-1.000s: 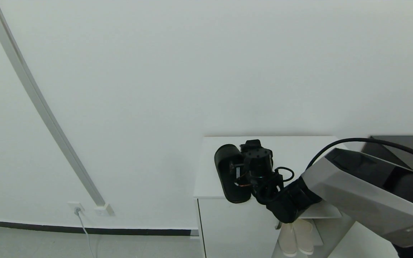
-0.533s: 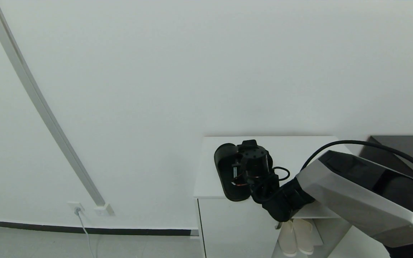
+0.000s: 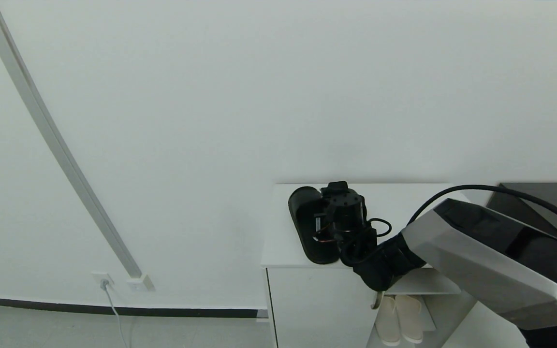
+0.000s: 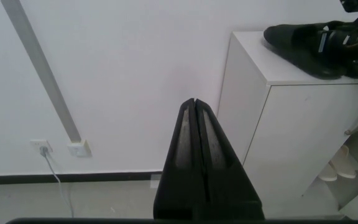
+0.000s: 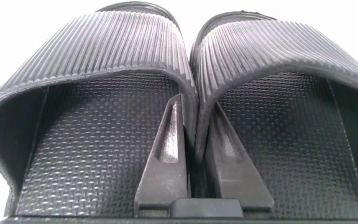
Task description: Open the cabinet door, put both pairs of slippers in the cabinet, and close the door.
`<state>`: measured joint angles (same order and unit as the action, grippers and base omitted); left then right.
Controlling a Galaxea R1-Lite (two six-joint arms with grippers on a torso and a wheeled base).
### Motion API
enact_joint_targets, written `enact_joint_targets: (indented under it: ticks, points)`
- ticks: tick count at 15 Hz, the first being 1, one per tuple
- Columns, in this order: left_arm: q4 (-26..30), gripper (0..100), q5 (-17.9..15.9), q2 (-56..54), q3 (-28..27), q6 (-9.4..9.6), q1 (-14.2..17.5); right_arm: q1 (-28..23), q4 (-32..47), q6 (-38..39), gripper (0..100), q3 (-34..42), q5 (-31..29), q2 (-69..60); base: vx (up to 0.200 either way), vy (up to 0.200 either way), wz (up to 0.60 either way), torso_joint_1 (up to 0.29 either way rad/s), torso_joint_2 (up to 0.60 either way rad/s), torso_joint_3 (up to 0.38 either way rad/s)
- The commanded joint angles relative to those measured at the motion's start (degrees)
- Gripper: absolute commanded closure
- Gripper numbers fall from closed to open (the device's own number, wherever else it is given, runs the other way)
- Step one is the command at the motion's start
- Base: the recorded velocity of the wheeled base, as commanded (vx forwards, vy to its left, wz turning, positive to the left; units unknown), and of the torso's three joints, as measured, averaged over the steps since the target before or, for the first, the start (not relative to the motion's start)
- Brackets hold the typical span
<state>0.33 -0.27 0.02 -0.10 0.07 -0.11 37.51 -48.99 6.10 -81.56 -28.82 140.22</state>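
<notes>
A pair of black slippers (image 3: 307, 227) (image 4: 303, 40) (image 5: 104, 143) lies on the left part of the white cabinet's (image 3: 418, 198) (image 4: 291, 124) top, near its front edge. My right gripper (image 3: 326, 227) (image 5: 194, 106) is shut on the pair, pinching the two inner strap walls together between its fingers (image 5: 169, 155). A pair of white slippers (image 3: 399, 324) (image 4: 344, 165) stands inside the cabinet's open right side under a shelf, beside a door handle (image 3: 376, 299). My left gripper (image 4: 194, 106) hangs shut and holds nothing, in the air left of the cabinet.
The cabinet stands against a white wall. A grey cable duct (image 3: 56, 140) slants down that wall to a socket (image 3: 102, 279) with a cord. A dark surface (image 3: 549, 193) lies to the cabinet's right. Open floor (image 4: 73, 199) lies left of the cabinet.
My right gripper has closed on the black slippers on the cabinet top. The left gripper's earlier state is not shown.
</notes>
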Motion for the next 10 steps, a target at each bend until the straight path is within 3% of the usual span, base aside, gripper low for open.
enact_joint_targets:
  ticks: [1, 7, 10]
  points:
    - [-0.1, 100, 0.0, 0.1, 0.0, 0.01, -0.1, 0.2, 0.0, -0.5, 100, 1.5, 0.1, -3.8, 0.000, 0.000, 0.00, 0.000, 0.00, 0.000]
    - [-0.1, 100, 0.0, 0.1, 0.0, 0.01, 0.0, 1.0, -0.3, -0.9, 100, 7.3, 1.2, -9.4, 0.000, 0.000, 0.00, 0.000, 0.00, 0.000]
    - [0.0, 100, 0.0, 0.0, 0.0, 0.01, -0.1, 2.3, -3.2, -0.8, 100, 20.6, 7.5, -18.0, 0.000, 0.000, 0.00, 0.000, 0.00, 0.000]
